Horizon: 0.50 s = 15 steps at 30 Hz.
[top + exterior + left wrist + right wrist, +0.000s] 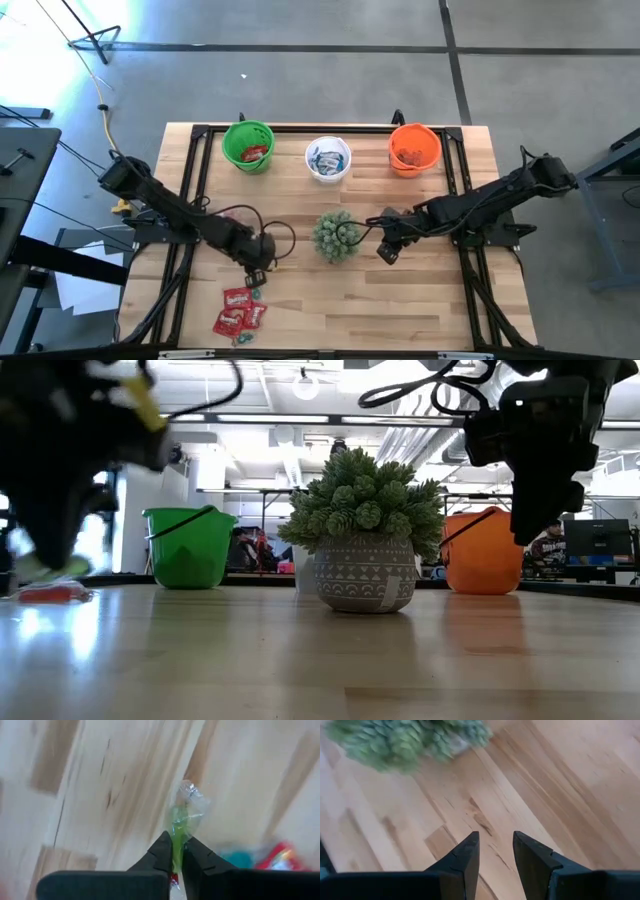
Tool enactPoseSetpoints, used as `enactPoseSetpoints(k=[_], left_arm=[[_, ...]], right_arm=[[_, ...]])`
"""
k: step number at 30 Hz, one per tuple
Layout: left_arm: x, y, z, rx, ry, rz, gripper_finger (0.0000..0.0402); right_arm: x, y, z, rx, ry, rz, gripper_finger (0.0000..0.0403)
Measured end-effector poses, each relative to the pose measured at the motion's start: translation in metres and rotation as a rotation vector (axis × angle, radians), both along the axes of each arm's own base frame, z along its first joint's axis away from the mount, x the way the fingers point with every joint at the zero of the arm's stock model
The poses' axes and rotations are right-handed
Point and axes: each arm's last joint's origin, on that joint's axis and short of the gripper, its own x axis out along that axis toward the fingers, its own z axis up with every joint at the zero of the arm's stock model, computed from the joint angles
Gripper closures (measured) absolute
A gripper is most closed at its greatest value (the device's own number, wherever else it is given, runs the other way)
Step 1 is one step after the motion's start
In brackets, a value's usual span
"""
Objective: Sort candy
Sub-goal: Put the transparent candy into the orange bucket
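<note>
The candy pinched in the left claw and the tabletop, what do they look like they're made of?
The candy looks wrapped in thin glossy plastic film: translucent green, with a crinkled clear twisted end. The left claw is shut on it. The table looks like pale butcher-block wood, with visible grain and joined strips.

Your left end effector (177,854) has its two dark fingers (159,854) pressed together on a green sweet (178,832) — the clear, crinkled twist of its wrapper sticks out past the tips toward twelve o'clock, with the green part pinched right between them. Behind it you see the pale wood worktop (100,780), its planks running on a slant with a few darker streaks. Off toward four o'clock from the fingertips, you can make out a blurred teal sweet (239,858) and, just beside it, a red sweet (276,859) lying on the wood — too smeared to tell more.
</note>
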Motion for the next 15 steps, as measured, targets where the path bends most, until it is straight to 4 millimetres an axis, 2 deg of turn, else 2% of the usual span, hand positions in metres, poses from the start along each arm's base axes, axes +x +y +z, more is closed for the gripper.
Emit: enactPoseSetpoints(k=[6,10,15], left_arm=[[0.025,0.001,0.034,0.012,-0.143,0.028,0.0399],[0.044,0.007,0.062,0.072,-0.267,0.055,0.0399],[0.063,0.021,0.100,0.212,-0.425,0.084,0.0401]], right_arm=[[0.012,0.003,0.013,0.017,-0.128,0.028,0.0289],[0.025,0.006,0.041,-0.051,-0.241,0.073,0.0289],[0.039,0.011,0.088,-0.252,-0.415,0.100,0.0289]])
